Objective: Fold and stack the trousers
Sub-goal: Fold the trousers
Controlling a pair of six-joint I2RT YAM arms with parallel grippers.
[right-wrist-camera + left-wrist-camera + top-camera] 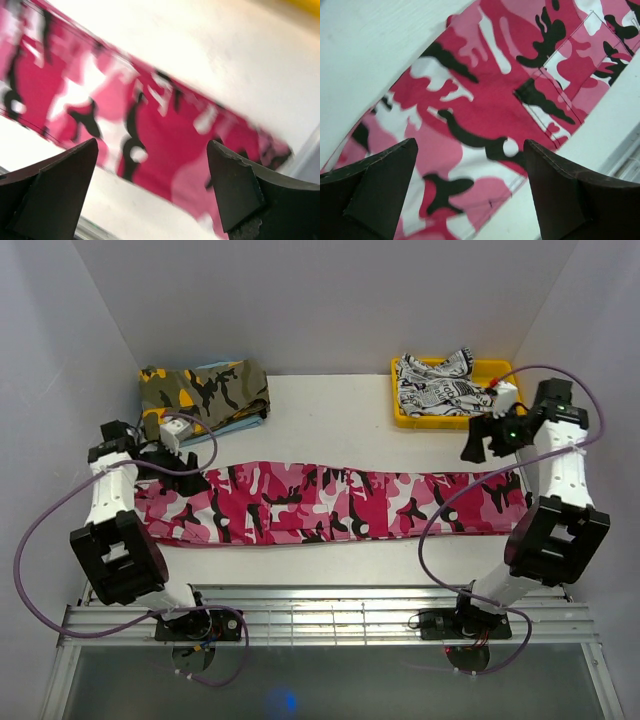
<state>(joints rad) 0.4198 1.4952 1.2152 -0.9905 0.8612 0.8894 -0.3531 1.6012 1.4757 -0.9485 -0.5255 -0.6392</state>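
1. While both sets of jaws stand wide apart and hold nothing, the left gripper (470, 143) hovers close above the left end of the trousers (485, 100), apparently clear of the cloth; the right gripper (152, 145) hangs over the other end, in a blurred view.
2. Trousers lie flat as one long narrow strip across the table (330, 400), seemingly halved leg on leg.
3. Judging so, crosswise folds and stacking are left, perhaps by the olive garment (205, 390) far left.
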